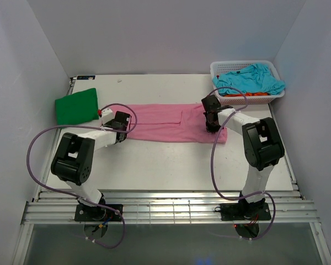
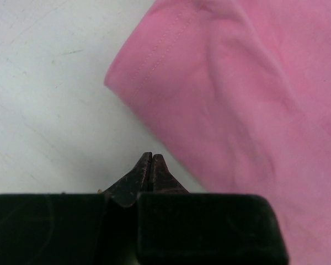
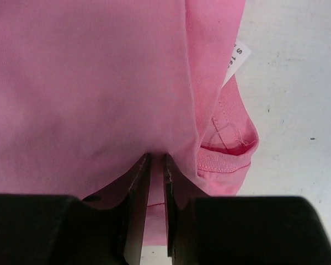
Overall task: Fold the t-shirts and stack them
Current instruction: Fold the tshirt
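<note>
Your large pink cloth t-shirt lies in a long strip on the white table, seemingly ready for end-to-end folding. The right gripper is nearly closed, pinching its collar end. The left gripper is shut and empty beside the opposite edge.

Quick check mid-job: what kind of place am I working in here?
Probably a lab test cell, not a home: plain white walls box in a white table, and the left arm and right arm are mounted at its near edge.
</note>
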Controlling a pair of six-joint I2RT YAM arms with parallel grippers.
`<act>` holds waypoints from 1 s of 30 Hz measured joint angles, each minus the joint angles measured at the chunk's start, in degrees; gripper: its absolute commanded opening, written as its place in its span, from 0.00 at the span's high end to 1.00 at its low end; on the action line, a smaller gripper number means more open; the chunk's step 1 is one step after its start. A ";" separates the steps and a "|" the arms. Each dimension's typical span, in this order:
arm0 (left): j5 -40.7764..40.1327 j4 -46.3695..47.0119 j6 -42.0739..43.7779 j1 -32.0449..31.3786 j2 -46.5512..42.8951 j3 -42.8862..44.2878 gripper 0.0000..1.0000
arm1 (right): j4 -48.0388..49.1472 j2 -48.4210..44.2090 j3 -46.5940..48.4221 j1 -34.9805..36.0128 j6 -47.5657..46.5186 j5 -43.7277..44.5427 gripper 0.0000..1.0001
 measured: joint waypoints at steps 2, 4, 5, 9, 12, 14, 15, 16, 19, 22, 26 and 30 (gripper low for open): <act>-0.09 -1.95 -1.46 0.00 -1.27 -0.31 1.00 | 0.00 0.61 0.79 -0.20 -0.15 -0.13 0.79; -0.11 -3.61 -2.71 0.00 -2.93 -1.09 1.00 | 0.00 1.51 1.75 -0.33 -0.37 -0.17 0.79; -0.09 -4.35 -3.13 0.00 -3.69 -1.46 1.00 | 0.00 1.88 2.21 -0.37 -0.48 -0.17 0.79; -0.02 -6.14 -3.82 0.00 -7.19 -2.16 1.00 | 0.02 2.99 3.63 -0.57 -0.81 -0.22 0.79; -0.22 -5.55 -3.52 0.00 -10.21 -2.14 1.00 | 0.02 3.63 4.37 -0.66 -0.96 -0.22 0.79; -0.35 -3.89 -2.69 0.00 -11.82 -2.10 1.00 | 0.02 4.04 4.94 -0.72 -0.98 -0.26 0.79; -0.37 -2.51 -1.95 0.00 -12.20 -2.05 1.00 | 0.00 4.22 5.18 -0.72 -1.01 -0.26 0.79; -0.35 -0.83 -1.14 0.00 -12.24 -1.99 1.00 | -0.04 4.50 5.55 -0.79 -1.01 -0.33 0.79; -0.31 2.95 1.29 0.00 -10.03 -0.35 1.00 | -0.07 5.51 6.91 -0.94 -1.11 -0.39 0.79; -0.28 4.72 2.80 0.04 -4.26 3.96 1.00 | -0.11 6.40 8.17 -1.05 -1.22 -0.42 0.79; 0.00 3.89 3.13 0.04 4.11 8.85 1.00 | -0.35 7.65 10.01 -1.05 -1.66 -0.42 0.79; -0.28 -0.74 1.66 0.11 9.05 11.04 1.00 | -0.74 8.39 11.15 -1.09 -2.16 -0.42 0.79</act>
